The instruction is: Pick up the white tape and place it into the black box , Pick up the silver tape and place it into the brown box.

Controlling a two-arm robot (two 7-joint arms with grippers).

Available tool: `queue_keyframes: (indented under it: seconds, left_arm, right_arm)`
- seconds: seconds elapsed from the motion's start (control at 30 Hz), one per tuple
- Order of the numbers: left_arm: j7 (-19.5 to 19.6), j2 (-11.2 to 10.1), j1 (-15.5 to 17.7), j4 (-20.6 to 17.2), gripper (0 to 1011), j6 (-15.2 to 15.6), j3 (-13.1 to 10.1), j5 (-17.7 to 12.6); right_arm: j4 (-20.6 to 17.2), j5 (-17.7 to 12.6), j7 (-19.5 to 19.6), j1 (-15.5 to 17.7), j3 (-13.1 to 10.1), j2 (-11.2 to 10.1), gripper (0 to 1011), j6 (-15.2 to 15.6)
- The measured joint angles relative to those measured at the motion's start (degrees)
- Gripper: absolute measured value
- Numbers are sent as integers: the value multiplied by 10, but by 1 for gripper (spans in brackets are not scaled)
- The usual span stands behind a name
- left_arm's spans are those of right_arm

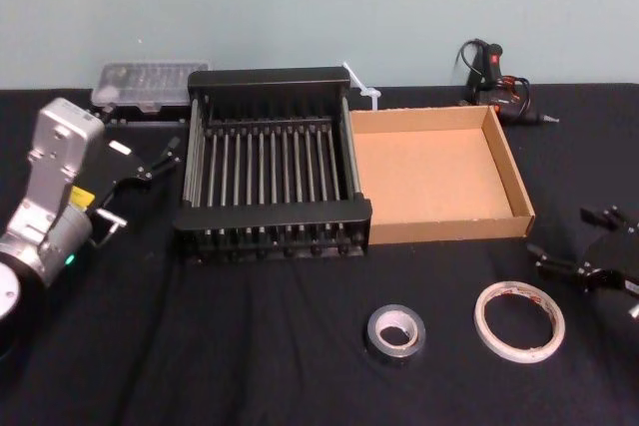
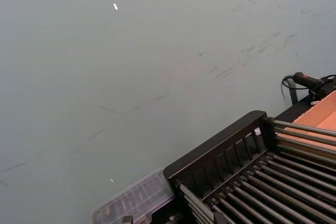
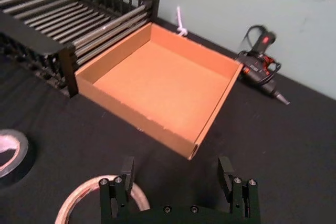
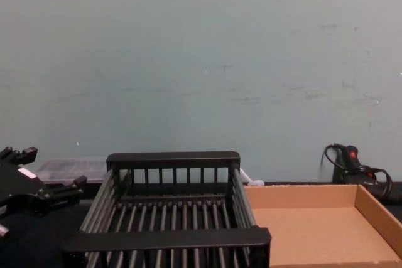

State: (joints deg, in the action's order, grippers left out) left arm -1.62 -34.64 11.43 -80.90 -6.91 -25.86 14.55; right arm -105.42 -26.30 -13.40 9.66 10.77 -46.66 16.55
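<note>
Black-covered surface [image 1: 250, 346] seen from the robot's head, chest and both wrists.

- **Black box** [image 1: 272, 214]: sits at the middle of the surface, toward the far edge. Nothing lies on its slatted bottom.
- **Brown box** [image 1: 436, 172]: stands against the black box's right side, its walls touching that rim. Its floor is bare.
- **Silver tape** [image 1: 375, 338]: lies flat near the front edge, right of the middle and in front of the seam between the two boxes.
- **White tape** [image 1: 485, 324]: lies flat toward the front right corner, beside the silver tape but apart from it.
- **Right pincer** [image 1: 584, 246]: is near the right edge, just beside the white tape and in front of the brown box's right front corner. Its jaws are spread wide and hold nothing. In the right wrist view one finger [image 3: 126, 170] overlaps the tape's rim.
- **Left pincer** [image 1: 160, 159]: is near the left edge, just beside the black box's left wall, with jaws apart and nothing between them.
- **Along the far edge:** a clear plastic case [image 1: 150, 82] toward the left corner and a black-and-red hand tool [image 1: 494, 77] behind the brown box.
</note>
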Motion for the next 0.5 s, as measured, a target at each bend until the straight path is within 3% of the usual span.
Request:
queue_keyframes:
  seconds: [0.23,0.5]
  left_arm:
    - [0,0,0,0,1001,0,0,0]
    - [0,0,0,0,1001,0,0,0]
  right_arm:
    - [8,1,-19,-4,6,6,1002,30]
    - [19,19,-27,-10,14,15,1002,44]
